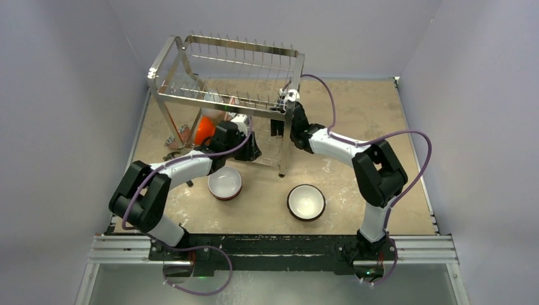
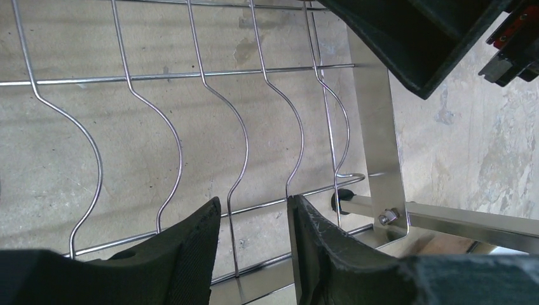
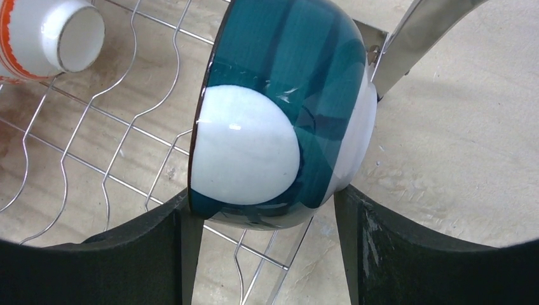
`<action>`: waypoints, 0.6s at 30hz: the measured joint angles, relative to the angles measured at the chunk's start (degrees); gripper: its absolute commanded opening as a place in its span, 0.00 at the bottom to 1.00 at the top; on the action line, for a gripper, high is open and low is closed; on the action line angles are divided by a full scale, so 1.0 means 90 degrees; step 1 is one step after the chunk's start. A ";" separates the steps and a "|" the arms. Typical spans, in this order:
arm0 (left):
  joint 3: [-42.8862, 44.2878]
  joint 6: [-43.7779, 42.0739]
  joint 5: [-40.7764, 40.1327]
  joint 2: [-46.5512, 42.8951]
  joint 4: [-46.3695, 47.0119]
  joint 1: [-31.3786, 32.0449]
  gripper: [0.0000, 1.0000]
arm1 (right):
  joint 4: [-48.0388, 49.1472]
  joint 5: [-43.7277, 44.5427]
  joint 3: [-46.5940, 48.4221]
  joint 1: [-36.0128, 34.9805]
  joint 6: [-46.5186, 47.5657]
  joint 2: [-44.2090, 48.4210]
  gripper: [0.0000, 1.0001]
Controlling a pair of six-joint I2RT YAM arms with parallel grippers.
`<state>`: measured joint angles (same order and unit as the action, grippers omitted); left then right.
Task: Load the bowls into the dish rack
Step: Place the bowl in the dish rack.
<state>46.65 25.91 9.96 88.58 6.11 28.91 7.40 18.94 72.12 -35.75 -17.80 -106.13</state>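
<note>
Nearby, just past the arm bases, two round bowls sit the right way up on the tan stone-look table (image 1: 381, 114). The left white-inside bowl (image 1: 225, 183) has a dark reddish edge. The right white-inside bowl (image 1: 306, 202) is dark outside. They are apart from each other.

Next comes the big shiny metal wire dish rack (image 1: 222, 103), and both arms reach into its bottom shelf. The left claw (image 2: 254, 213) is partly open. It holds nothing, and only thin rack wires run between its black fingers.

The right claw (image 3: 262, 203) is at the right end of the rack. It is holding a shiny teal bowl with a white bottom (image 3: 286, 76). This bowl is tipped up on its side over the bottom wires, and both fingers touch it.

Farther along the same shelf, a red-and-white patterned bowl (image 3: 44, 35) lies on its side. A plain orange bowl (image 1: 204, 130) shows at the rack's left end, down low, beside the left arm.
</note>
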 measured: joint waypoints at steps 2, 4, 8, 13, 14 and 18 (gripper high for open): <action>0.0000 0.0000 0.0036 0.0051 0.0012 0.0005 0.39 | -0.0063 0.0005 0.0019 -0.0010 0.0000 -0.0005 0.00; 0.0007 0.0002 0.0068 0.0119 0.0022 0.0022 0.37 | -0.0185 0.0041 0.0041 -0.0019 0.0015 -0.0012 0.00; 0.0058 0.0027 0.0039 0.0313 0.0170 0.0097 0.34 | -0.0522 0.0425 0.0044 0.0019 0.0119 -0.0073 0.00; 0.0146 0.0080 -0.0151 0.0639 0.0427 0.0221 0.33 | -0.0481 0.0602 0.0114 0.0019 0.0141 -0.0070 0.00; 0.0175 0.0109 -0.0197 0.0714 0.0486 0.0248 0.33 | -0.0478 0.0614 0.0114 0.0019 0.0146 -0.0070 0.00; 0.0267 0.0192 -0.0330 0.0923 0.0651 0.0311 0.40 | -0.0481 0.0607 0.0114 0.0019 0.0151 -0.0063 0.00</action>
<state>49.06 27.64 6.98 96.88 11.97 31.70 3.07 24.40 73.14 -35.57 -16.45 -106.69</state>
